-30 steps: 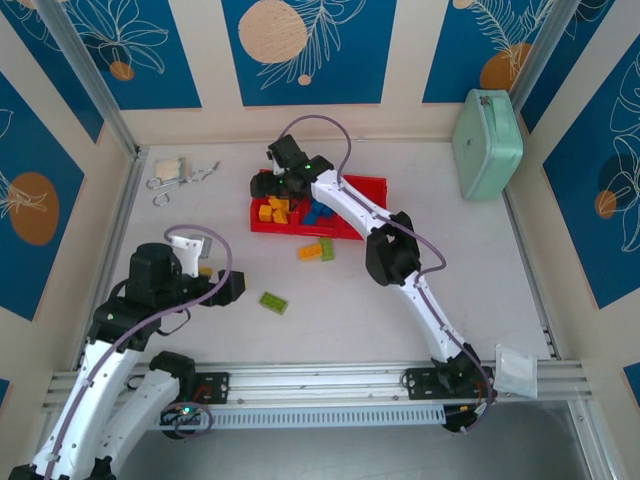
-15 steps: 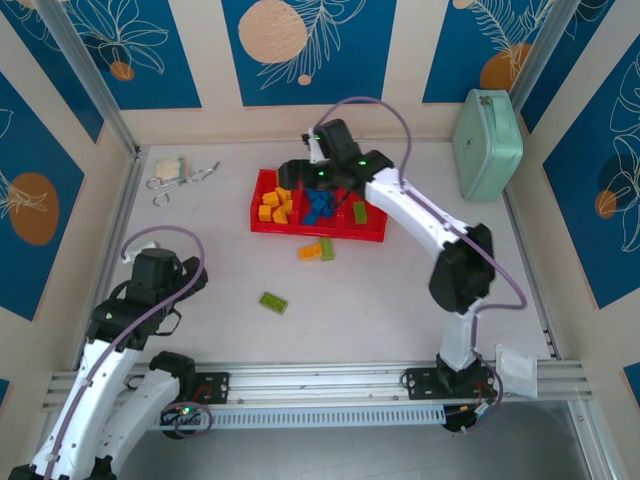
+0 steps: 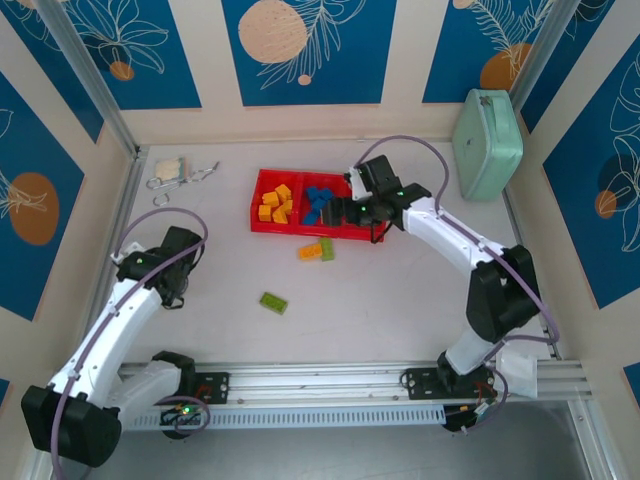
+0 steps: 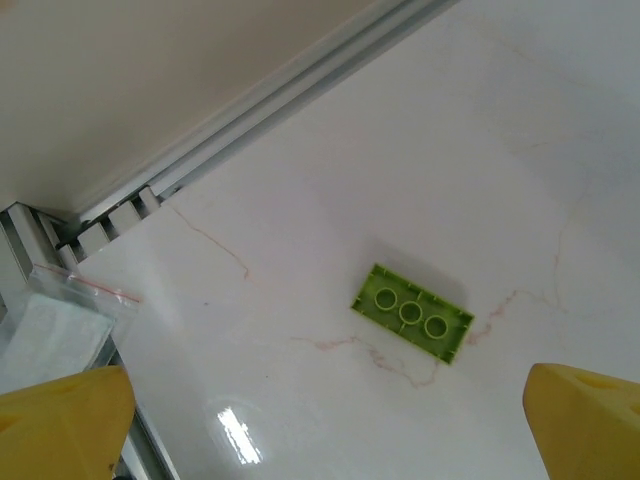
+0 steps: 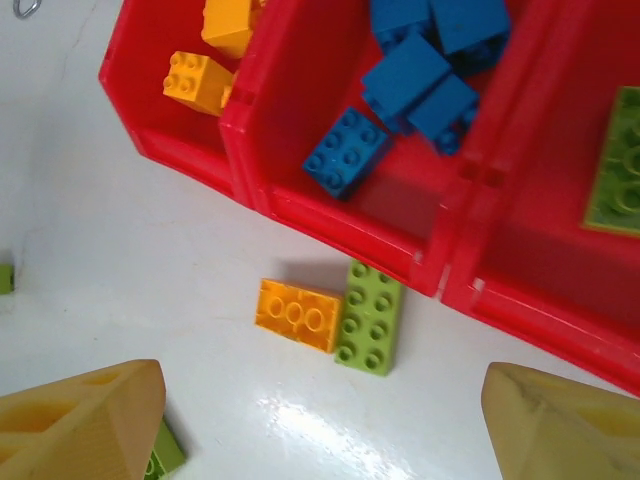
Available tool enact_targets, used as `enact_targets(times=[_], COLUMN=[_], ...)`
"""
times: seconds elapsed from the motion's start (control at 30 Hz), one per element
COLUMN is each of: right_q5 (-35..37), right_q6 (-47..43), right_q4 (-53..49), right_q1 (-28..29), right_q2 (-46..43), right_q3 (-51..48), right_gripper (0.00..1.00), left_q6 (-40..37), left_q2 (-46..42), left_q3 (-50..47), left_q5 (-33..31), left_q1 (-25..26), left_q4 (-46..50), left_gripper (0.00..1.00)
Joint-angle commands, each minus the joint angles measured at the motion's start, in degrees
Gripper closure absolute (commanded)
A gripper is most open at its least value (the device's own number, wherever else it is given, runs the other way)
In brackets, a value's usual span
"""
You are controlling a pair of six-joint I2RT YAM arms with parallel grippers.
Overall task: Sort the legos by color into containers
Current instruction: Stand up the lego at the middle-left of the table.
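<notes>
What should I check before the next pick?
1. Right gripper open: ok.
2. Left gripper open: ok.
3. Tray colours unmixed: ok where visible.
4. Orange brick clear of its green neighbour: not ok, they touch.
5. Lone green brick flat, studs up: not ok, hollow side up.
6. All bricks binned: not ok.

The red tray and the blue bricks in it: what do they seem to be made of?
The red tray looks like glossy moulded plastic: thin walls, rounded edges, soft highlights. The blue bricks look like hard, smooth plastic too, judging by their crisp moulded studs and even colour.
</notes>
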State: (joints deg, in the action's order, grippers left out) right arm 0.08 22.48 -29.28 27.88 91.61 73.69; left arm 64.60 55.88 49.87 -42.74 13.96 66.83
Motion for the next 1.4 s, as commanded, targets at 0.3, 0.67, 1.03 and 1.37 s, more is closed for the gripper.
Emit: enact_targets(times=[0.3, 0.67, 1.03, 1.37], right_q5=[-1.0, -9.9, -11.6, -13.9], right_q6=[0.7, -3.1, -2.6, -2.3], right_q4=[4.5, 5.3, 5.9, 3.1], right_q1=[-5.9, -9.6, -9.6, -9.2], right_q2=[-17.5, -11.3, -11.7, -10.9], right_q3=[-14.7, -14.2, -15.9, -14.8], right_gripper=[0.17, 0.20, 0.22, 0.25], left_q6=[-16.8, -22.6, -31.7, -33.9], left_q2=[2.5, 12.2, 13.6, 22.2], left_q3=[-12.6, -11.3, -10.9, -11.1], left_q5=[21.1, 26.2, 26.8, 33.5], left_q1=[-16.0, -17.0, -23.9, -25.9], left_q4=[-20.5, -22.8, -25.9, -36.5], left_gripper=[0.01, 0.01, 0.00, 0.15])
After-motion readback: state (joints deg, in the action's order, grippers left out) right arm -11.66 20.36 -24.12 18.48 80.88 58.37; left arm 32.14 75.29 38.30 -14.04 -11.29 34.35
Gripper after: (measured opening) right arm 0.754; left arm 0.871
